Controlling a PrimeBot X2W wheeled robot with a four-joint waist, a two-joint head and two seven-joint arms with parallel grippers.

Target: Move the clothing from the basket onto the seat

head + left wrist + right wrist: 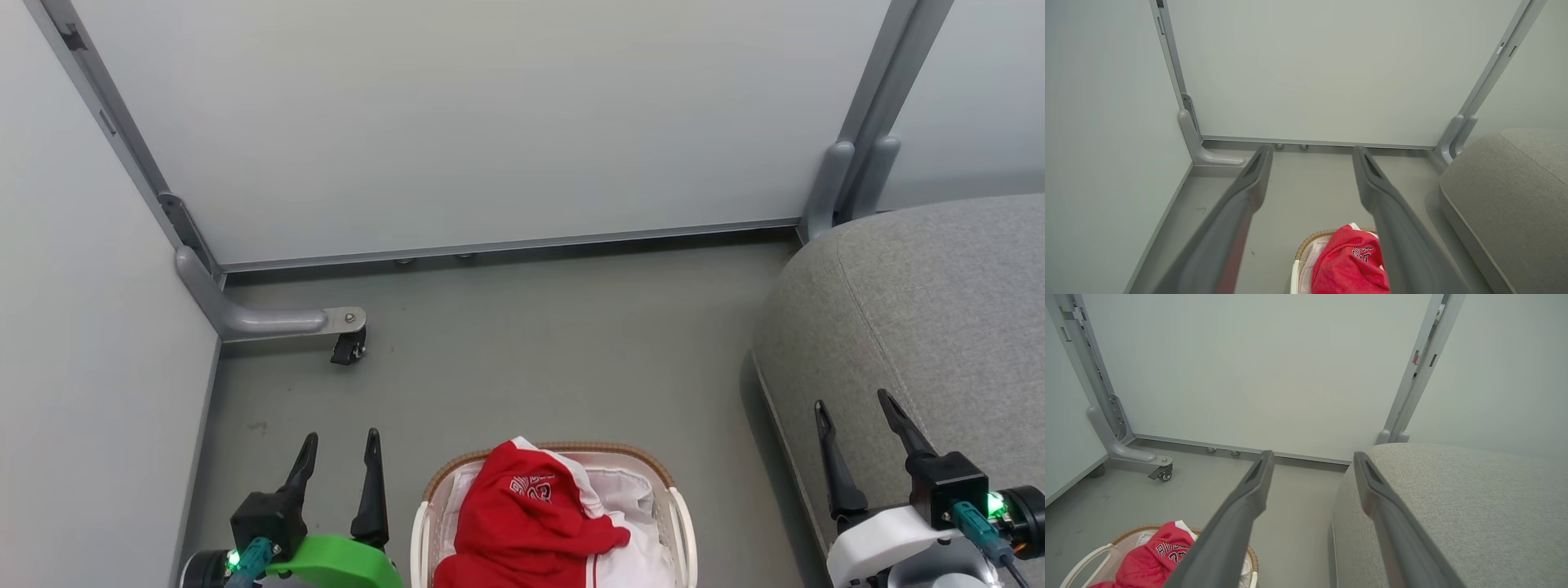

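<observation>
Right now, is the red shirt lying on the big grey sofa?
No, the red clothing lies inside the basket on the floor, apart from the grey seat.

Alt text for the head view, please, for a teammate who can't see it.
Red clothing lies heaped in the basket at bottom centre, on the floor, the grey seat to its right. The left gripper and right gripper flank it, open and empty.

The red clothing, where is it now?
The clothing sits in the basket, bottom centre of the head view, between the left pincer and the seat.
</observation>
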